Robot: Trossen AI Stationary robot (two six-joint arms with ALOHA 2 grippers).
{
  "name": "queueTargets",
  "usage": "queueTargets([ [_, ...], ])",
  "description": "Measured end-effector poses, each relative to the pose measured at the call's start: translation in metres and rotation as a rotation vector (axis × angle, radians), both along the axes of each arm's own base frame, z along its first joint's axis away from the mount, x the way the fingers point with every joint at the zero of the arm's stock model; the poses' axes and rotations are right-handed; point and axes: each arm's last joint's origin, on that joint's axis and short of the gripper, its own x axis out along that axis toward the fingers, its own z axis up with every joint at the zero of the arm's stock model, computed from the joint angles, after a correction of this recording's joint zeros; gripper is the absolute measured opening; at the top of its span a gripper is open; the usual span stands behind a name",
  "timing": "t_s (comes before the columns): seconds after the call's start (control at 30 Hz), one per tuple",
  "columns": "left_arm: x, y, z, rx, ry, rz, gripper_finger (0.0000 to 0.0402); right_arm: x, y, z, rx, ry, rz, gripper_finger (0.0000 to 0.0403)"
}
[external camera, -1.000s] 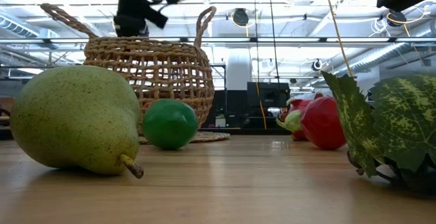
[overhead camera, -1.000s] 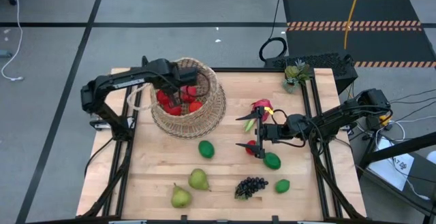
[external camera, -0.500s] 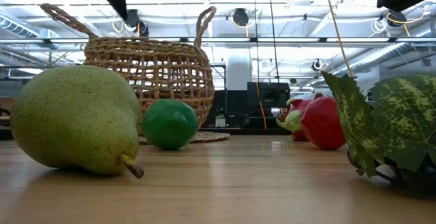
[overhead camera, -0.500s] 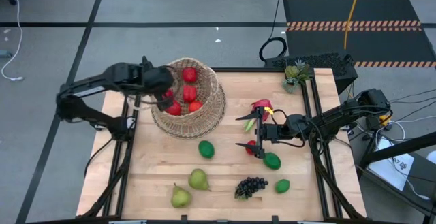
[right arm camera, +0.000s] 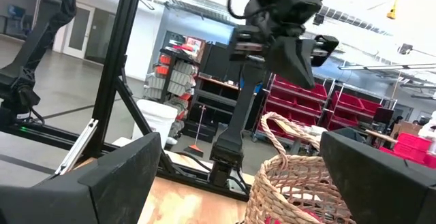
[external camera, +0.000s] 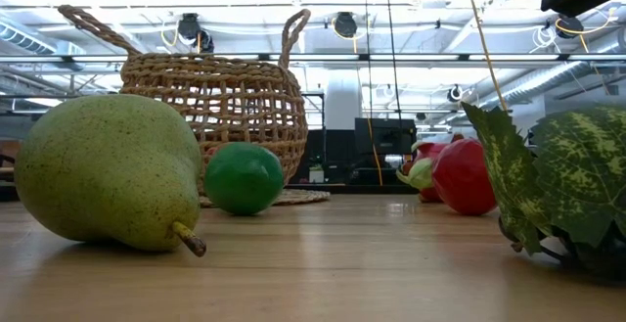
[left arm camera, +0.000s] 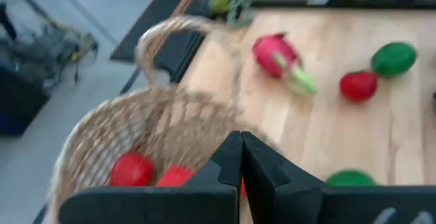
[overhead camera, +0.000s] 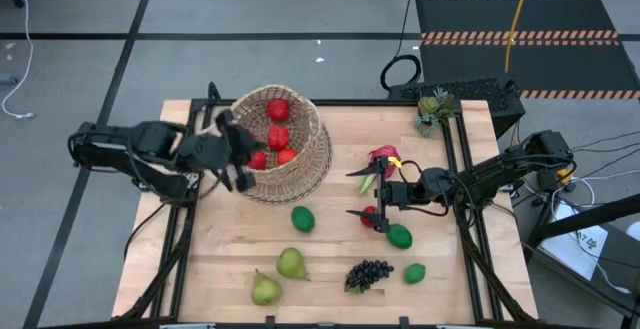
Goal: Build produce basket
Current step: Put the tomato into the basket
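The round wicker basket [overhead camera: 283, 145] stands on its base on the table's far-left part, with several red fruits [overhead camera: 278, 110] inside. My left gripper [overhead camera: 237, 165] hangs shut just off the basket's left rim; its wrist view shows the shut fingers [left arm camera: 240, 157] over the basket [left arm camera: 157, 125]. My right gripper [overhead camera: 362, 195] waits open at mid-right, between the pink dragon fruit [overhead camera: 383, 157] and a red fruit [overhead camera: 371, 211]. Limes [overhead camera: 303, 219], two pears [overhead camera: 291, 263] and the dark grapes [overhead camera: 368, 274] lie on the table's near half.
A small potted plant [overhead camera: 435, 107] sits at the far-right corner. Metal rails run along both table sides [overhead camera: 178, 231]. In the low view a pear [external camera: 108, 170] and a lime [external camera: 243, 177] lie in front of the basket [external camera: 215, 97]; a grape leaf [external camera: 558, 180] fills the right.
My left gripper has risen out of the basket and turned, ending beside the basket's left rim; it has left the low view. The right arm has kept still.
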Motion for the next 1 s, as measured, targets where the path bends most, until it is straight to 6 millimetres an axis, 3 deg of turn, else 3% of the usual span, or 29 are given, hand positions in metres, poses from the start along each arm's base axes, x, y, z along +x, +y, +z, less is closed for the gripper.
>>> queueTargets([
  [0.3,0.03,-0.028,-0.052,0.049,-0.104,-0.148,0.0005,0.0,0.0,0.0,0.037,0.003,0.01,0.0396],
  [0.5,0.039,-0.039,-0.078,0.038,-0.171,-0.252,0.0013,0.0,0.0,-0.001,0.126,0.015,0.03,0.0396],
  [0.73,0.039,-0.053,-0.09,0.055,-0.193,-0.371,0.0005,0.001,0.004,-0.013,0.221,0.147,0.005,0.0396],
  [0.87,0.036,-0.063,-0.089,0.019,-0.204,-0.428,0.0018,-0.003,0.023,-0.027,0.172,0.305,-0.112,0.0396],
  [1.0,0.033,-0.07,-0.09,0.012,-0.195,-0.474,0.0019,-0.012,0.049,-0.027,0.219,0.346,-0.173,0.0396],
])
